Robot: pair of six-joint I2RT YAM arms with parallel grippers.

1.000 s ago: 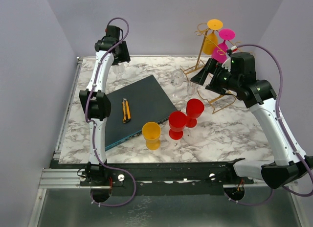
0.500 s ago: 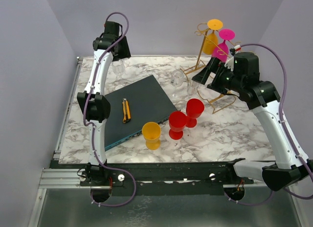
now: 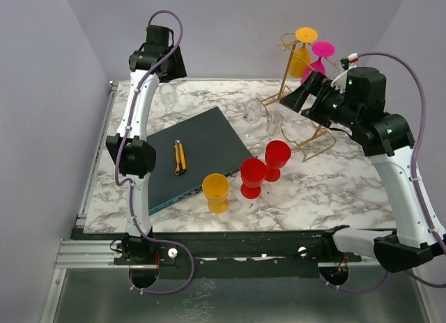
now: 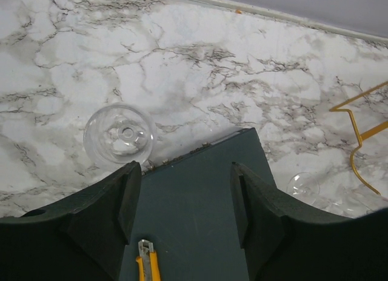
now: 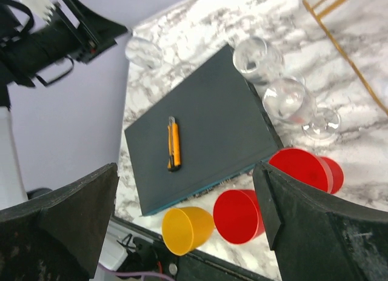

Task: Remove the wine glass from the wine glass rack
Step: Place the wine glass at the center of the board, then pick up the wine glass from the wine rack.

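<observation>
From above, the magenta glass and yellow glass are hanging on the wine glass rack, with the right hand hovering just beside them (nothing lifted yet). In the left wrist view, the left hand is hovering spread and empty. In the right wrist view, the right hand is gaping wide, gripping nothing.

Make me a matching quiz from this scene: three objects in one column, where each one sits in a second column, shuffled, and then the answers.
Things
1. utility knife
2. pink wine glass
3. red goblets

Places
A. hanging upside down on the gold rack
B. lying on the dark mat
C. standing on the marble table, between mat and rack

Pairs: 1-B, 2-A, 3-C
</observation>
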